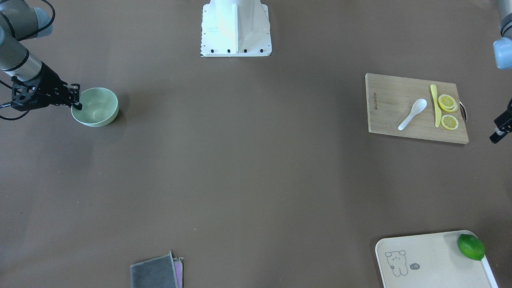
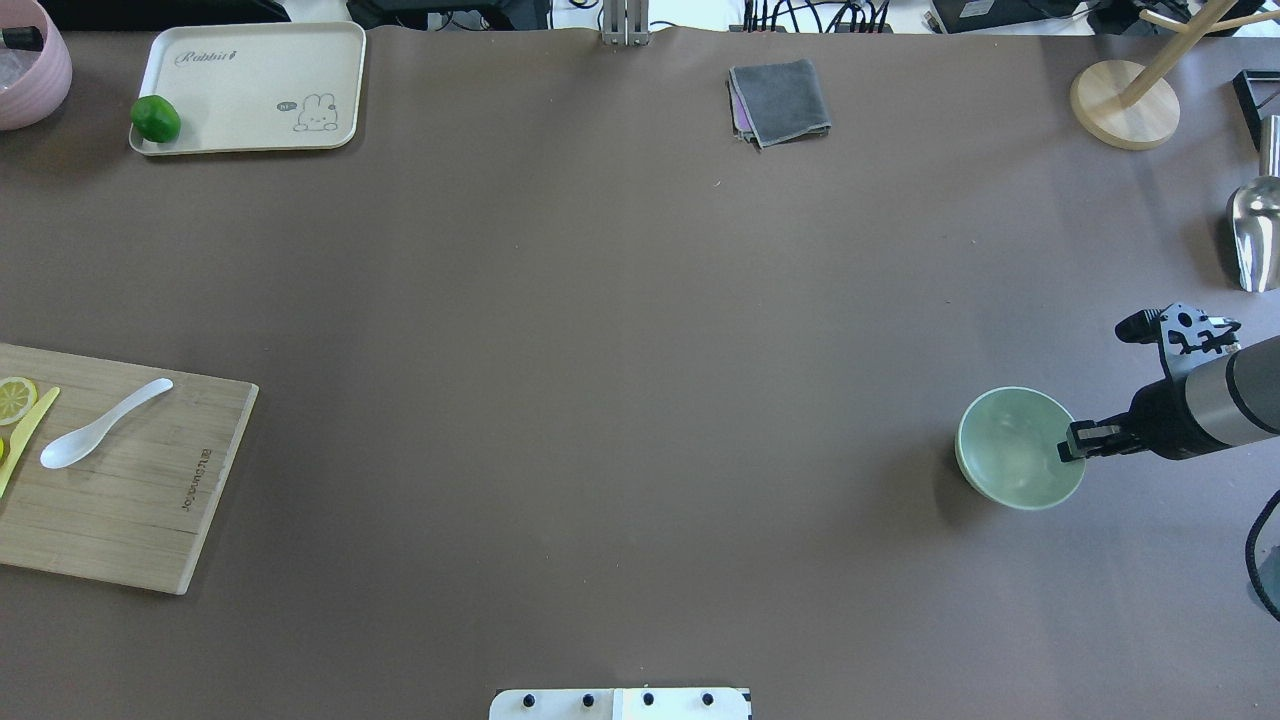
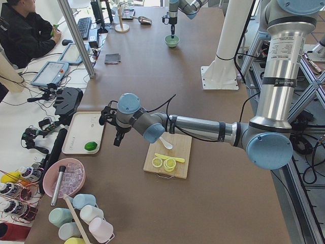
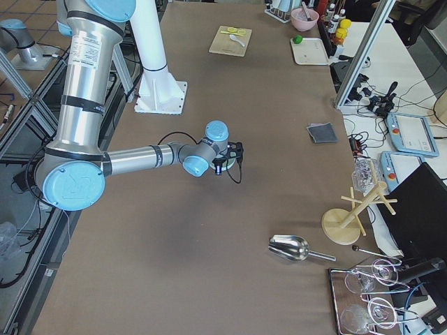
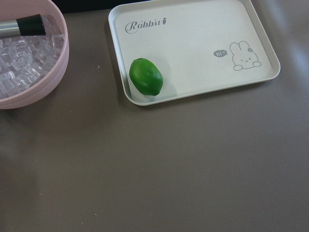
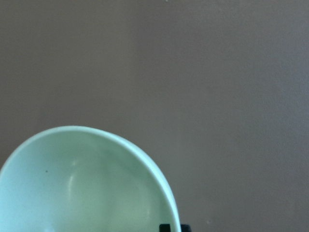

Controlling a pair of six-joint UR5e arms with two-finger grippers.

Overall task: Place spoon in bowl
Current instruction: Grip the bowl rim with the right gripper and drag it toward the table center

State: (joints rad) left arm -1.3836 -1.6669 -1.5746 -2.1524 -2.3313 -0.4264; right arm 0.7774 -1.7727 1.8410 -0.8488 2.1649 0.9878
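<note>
Sideways, right hand (image 2: 1069,449) clasping bowl (image 2: 1008,440) rim, forearm nearly level

tray (image 5: 193,63): "Rabbit", "hi~" bubble | cutting board (image 2: 120,520): brand mark, illegible

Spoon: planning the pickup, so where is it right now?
In the overhead view the spoon lies on the wooden cutting board at the table's left edge, right beside the yellow knife, far from the bowl.

My brown matte table (image 2: 600,350) is carrying a round mint-green bowl (image 2: 1000,440) and a bamboo cutting board (image 2: 140,500). A cream plastic tray (image 2: 250,80) and folded grey cloth (image 2: 780,100) are lying farther out.
</note>
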